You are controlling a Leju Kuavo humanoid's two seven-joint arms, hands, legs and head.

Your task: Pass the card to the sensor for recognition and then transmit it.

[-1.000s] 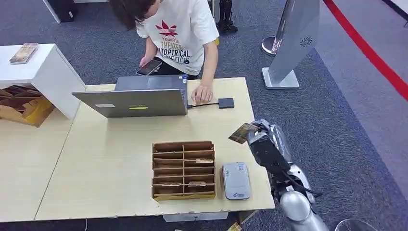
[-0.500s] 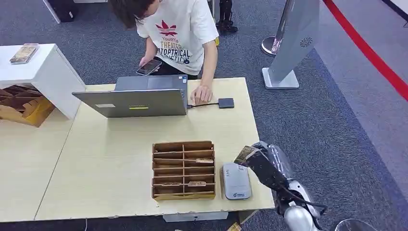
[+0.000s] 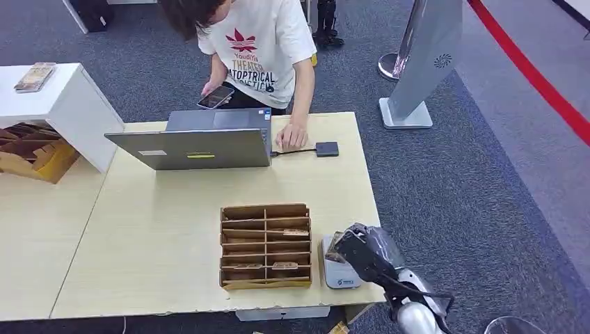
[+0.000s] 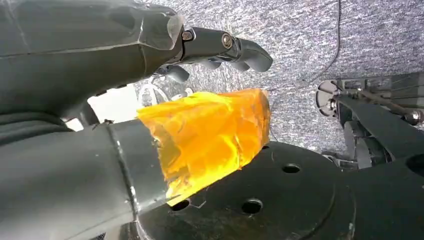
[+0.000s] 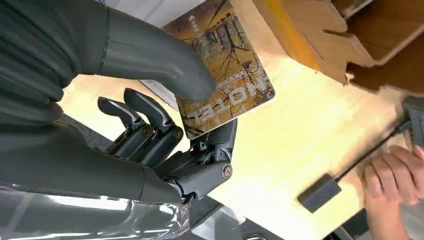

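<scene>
With the brown printed hotel card (image 5: 227, 87) pinched between thumb and fingers (image 5: 150, 117) of the right hand (image 3: 362, 252), it should be lowered flat onto the grey rectangular sensor (image 3: 339, 273) just beneath them.

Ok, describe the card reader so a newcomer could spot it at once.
On the pale wooden table, find the brown cardboard organizer near the front edge. The card reader lies flat just right of it: a small grey box, partly covered by the right robot hand holding a card.

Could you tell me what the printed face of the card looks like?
The card shows a yellow-brown woodland picture with pale "HOTEL" lettering, clearest in the right wrist view.
</scene>
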